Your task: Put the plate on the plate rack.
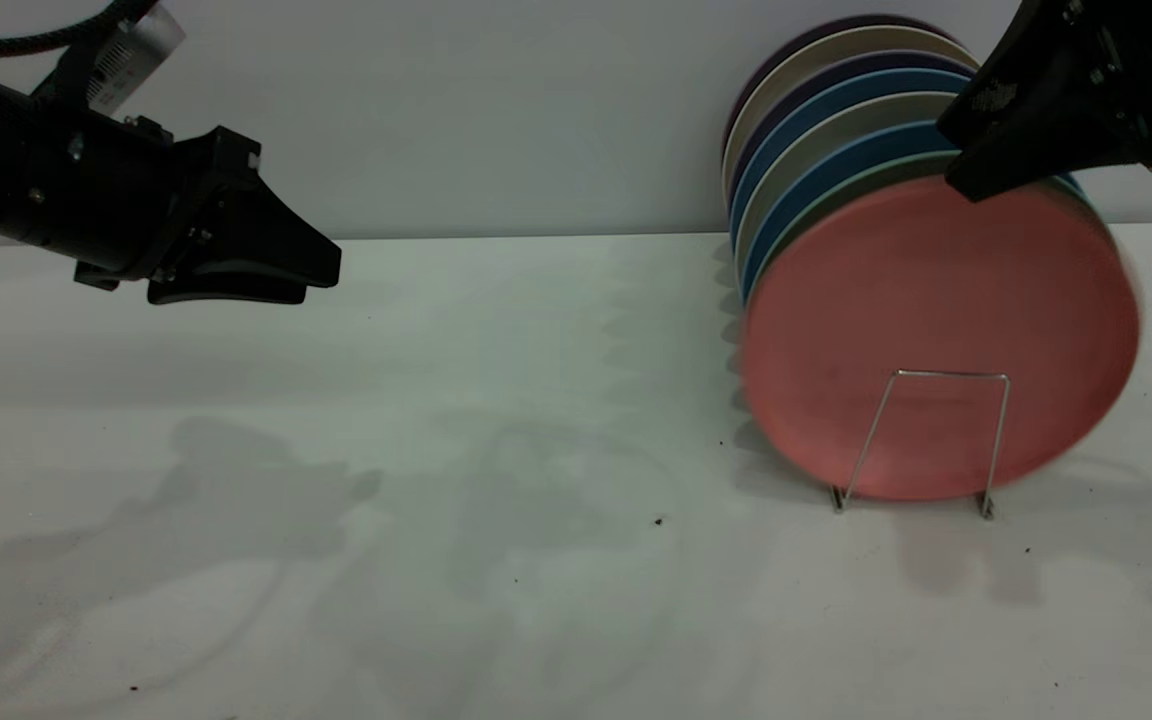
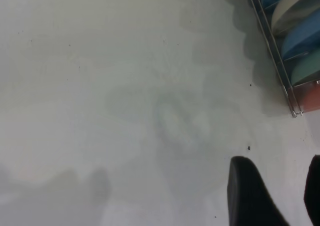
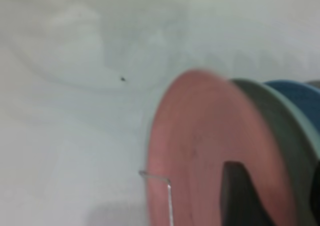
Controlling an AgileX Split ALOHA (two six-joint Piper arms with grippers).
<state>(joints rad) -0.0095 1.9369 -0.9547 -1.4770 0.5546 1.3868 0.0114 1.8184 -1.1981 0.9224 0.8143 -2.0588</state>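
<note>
The salmon-pink plate (image 1: 936, 330) stands on edge in the front slot of the wire plate rack (image 1: 941, 376), leaning back against a teal-green plate (image 1: 841, 195). Its right edge is smeared by motion. My right gripper (image 1: 956, 158) hangs at the plate's top rim. In the right wrist view, the plate (image 3: 200, 146) fills the middle, and one finger (image 3: 240, 196) lies in front of its face. The other finger sits far off at the picture's edge, so the right gripper (image 3: 275, 186) is open. My left gripper (image 1: 321, 278) hovers open and empty over the table's left side.
Several blue, cream and purple plates (image 1: 836, 110) stand in the rack behind the pink one. The left wrist view shows the rack's side rail (image 2: 280, 70) and the left gripper (image 2: 278, 161) above bare table. A white wall closes the back.
</note>
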